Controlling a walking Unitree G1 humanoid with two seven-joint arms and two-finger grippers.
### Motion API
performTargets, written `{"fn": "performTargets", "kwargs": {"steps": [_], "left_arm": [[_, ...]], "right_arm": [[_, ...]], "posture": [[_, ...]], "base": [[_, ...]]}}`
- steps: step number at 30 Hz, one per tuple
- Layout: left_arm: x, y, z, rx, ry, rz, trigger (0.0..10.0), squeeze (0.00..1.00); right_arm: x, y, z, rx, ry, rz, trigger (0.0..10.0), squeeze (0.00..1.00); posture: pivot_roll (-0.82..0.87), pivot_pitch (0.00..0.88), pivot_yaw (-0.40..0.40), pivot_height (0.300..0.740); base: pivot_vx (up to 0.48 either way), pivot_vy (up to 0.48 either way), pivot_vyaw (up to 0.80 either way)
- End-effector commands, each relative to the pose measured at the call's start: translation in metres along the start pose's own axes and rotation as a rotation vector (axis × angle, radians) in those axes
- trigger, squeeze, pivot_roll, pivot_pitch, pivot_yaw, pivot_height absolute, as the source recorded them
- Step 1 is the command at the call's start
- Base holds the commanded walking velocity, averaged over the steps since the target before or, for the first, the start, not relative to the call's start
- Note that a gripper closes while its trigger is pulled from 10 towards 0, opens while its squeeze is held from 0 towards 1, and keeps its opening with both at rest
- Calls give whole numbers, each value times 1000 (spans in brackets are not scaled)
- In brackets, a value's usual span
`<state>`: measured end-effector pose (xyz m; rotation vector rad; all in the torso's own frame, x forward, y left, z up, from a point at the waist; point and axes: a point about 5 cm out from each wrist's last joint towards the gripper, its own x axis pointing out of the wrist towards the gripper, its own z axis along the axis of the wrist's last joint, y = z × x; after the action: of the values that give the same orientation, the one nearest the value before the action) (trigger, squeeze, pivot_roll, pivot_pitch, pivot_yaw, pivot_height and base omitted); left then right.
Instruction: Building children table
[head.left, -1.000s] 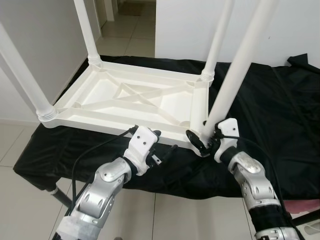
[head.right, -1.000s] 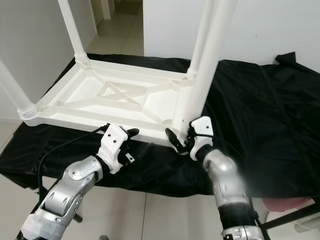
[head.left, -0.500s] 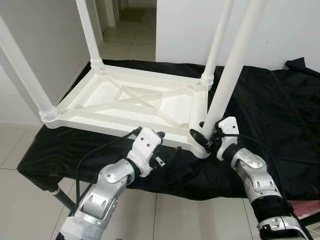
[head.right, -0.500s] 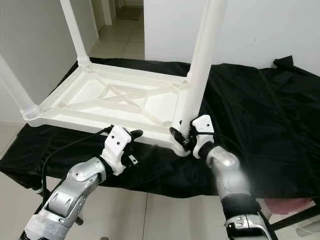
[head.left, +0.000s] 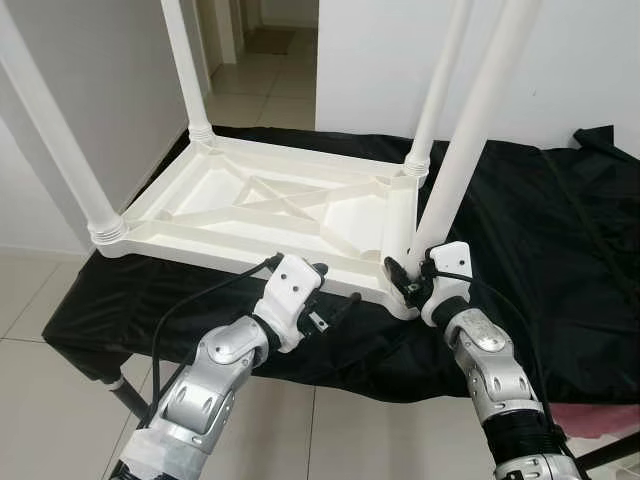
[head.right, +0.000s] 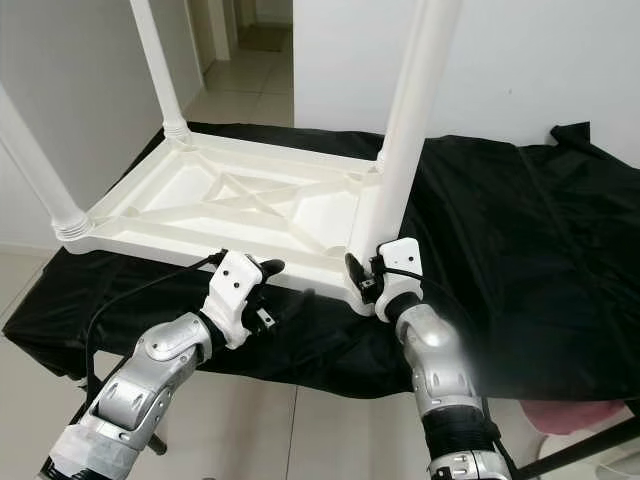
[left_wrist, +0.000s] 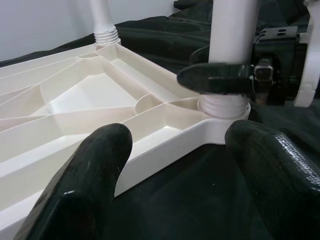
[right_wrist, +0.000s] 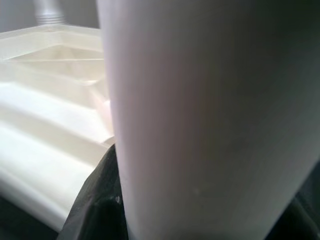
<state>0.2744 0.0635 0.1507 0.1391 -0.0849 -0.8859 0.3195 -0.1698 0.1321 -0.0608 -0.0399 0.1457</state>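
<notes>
Right gripper (head.left: 408, 283) clamped on near-right table leg (head.left: 470, 140) at its base; left gripper (left_wrist: 175, 165) unclenched beside the tabletop edge.

White children's table (head.left: 260, 205) lies upside down on a black cloth (head.left: 540, 230), four legs pointing up. The right gripper's black fingers (left_wrist: 215, 78) wrap the leg just above its threaded collar, where it meets the corner socket; the leg stands slightly tilted. The left gripper sits just to the left of the right one, fingers spread wide, one finger (left_wrist: 85, 180) touching or nearly touching the table's near rim, holding nothing. The far-left leg (head.left: 185, 65), near-left leg (head.left: 60, 140) and far-right leg (head.left: 437, 85) stand seated in their corners.
</notes>
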Motion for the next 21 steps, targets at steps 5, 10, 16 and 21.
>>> {"fn": "performTargets", "kwargs": {"steps": [5, 10, 16, 21], "left_arm": [[-2, -3, -4, -1, 15, -30, 10000, 0], [-3, -7, -5, -16, 12, -30, 10000, 0], [-1, -6, -4, -19, 9, -26, 10000, 0], [1, -4, 1, -22, -8, -15, 10000, 0]], "right_arm": [[-6, -14, -4, 17, 44, -276, 10000, 0], [-17, 7, -6, 62, 50, -538, 10000, 0], [-11, 43, -1, 111, 52, -505, 10000, 0], [-8, 43, 5, 94, 26, -489, 10000, 0]], "posture": [[-13, 16, 23, 740], [-16, 25, 21, 740], [-18, 32, 22, 740], [-12, 31, 25, 740]], "base": [[0, 0, 0], [0, 0, 0], [0, 0, 0], [0, 0, 0]]}}
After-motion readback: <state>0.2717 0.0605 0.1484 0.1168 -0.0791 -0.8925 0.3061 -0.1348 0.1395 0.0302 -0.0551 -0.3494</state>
